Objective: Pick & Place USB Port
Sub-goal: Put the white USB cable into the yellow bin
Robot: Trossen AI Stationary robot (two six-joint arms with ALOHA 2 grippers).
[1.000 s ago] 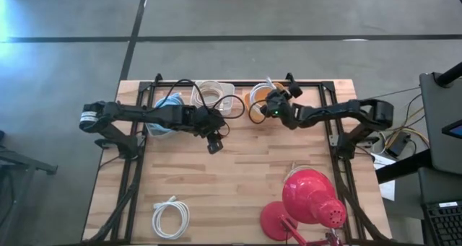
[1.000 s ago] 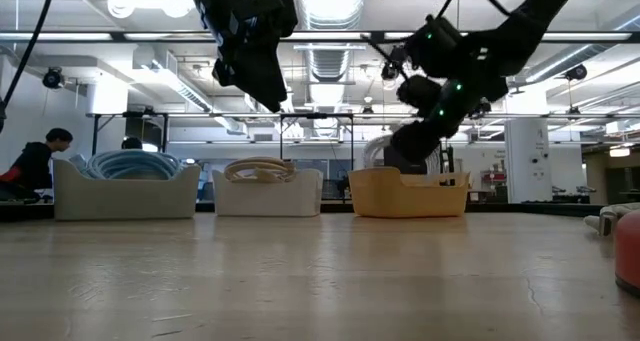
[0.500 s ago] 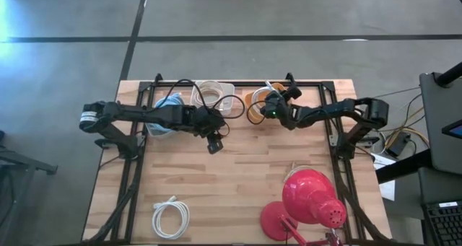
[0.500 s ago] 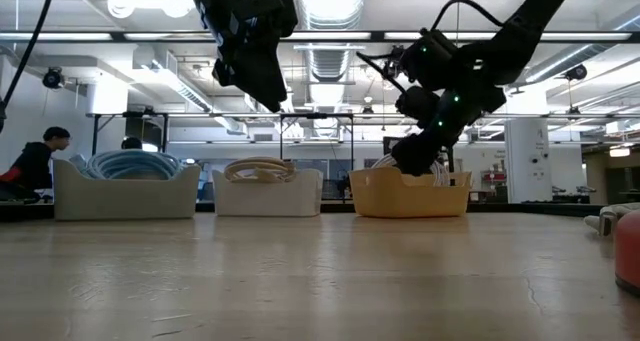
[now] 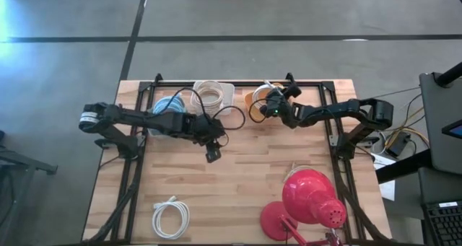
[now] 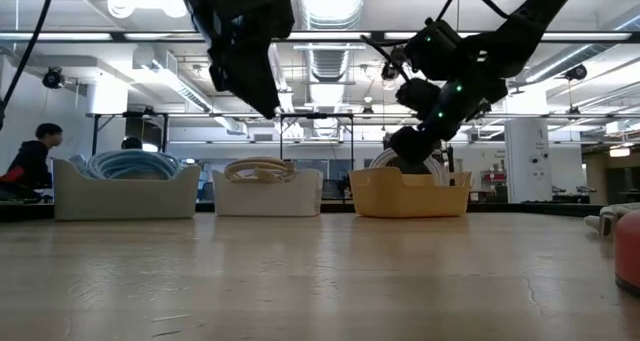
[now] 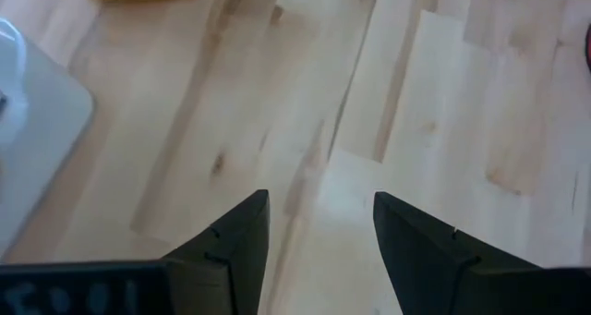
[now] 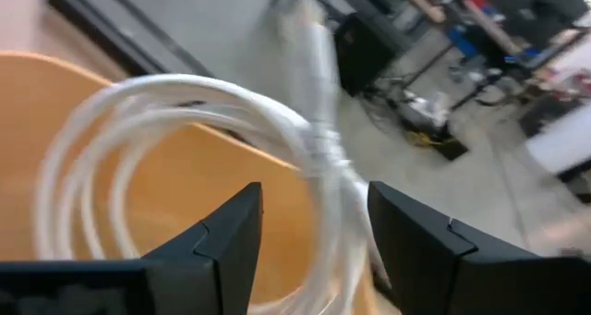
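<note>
- The right gripper (image 5: 268, 102) hangs over the yellow bin (image 6: 408, 194) at the far edge of the tabletop (image 5: 238, 174); its fingers (image 8: 222, 246) are spread, with a coiled white cable (image 8: 231, 130) just ahead of them, over the bin's yellow inside. Whether the fingers touch the coil cannot be told.
- The left gripper (image 5: 211, 154) hovers above bare wood near the middle of the tabletop, its fingers (image 7: 416, 250) spread and holding nothing.
- Three bins stand in a row along the far edge: a bin with a blue cable (image 6: 125, 189), a white bin (image 6: 268, 191) with a cream coil, and the yellow bin.
- One more white cable coil (image 5: 170, 216) lies loose at the near left of the tabletop, well apart from both grippers.
- A red desk lamp (image 5: 307, 199) stands at the near right corner.
- The arms' own black cables loop in the air above the wood between the two grippers.
- In the low view, a person (image 6: 32, 161) sits in the room beyond the tabletop.
</note>
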